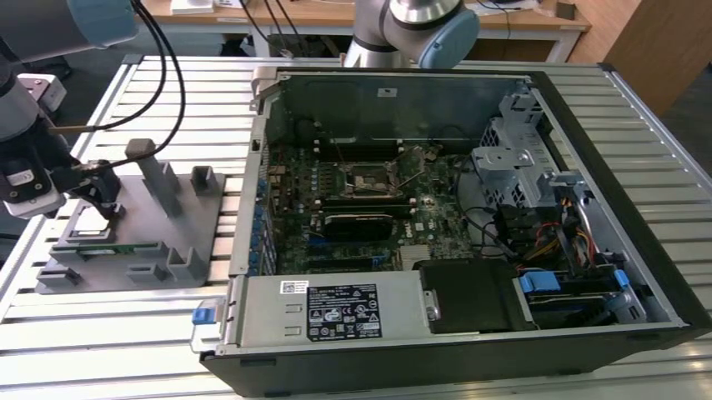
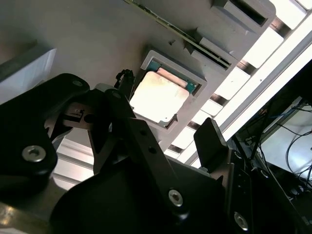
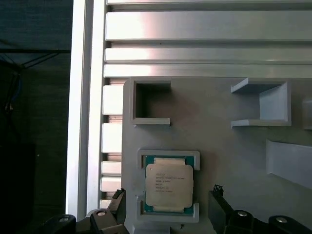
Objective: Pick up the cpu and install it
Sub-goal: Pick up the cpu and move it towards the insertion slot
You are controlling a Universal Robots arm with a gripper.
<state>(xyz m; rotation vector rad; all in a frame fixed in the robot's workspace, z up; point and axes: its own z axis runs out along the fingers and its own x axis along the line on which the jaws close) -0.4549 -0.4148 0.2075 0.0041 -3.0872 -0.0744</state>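
Cpu lies flat in a pocket of the grey fixture, not yet lifted. Hand hangs over the fixture, spread wide and empty, fingers astride the pocket. Sound grasp likely demands a level, centred closure on opposite edges. Pocket corner lips and fixture uprights crowd access; computer case stands beside the fixture.
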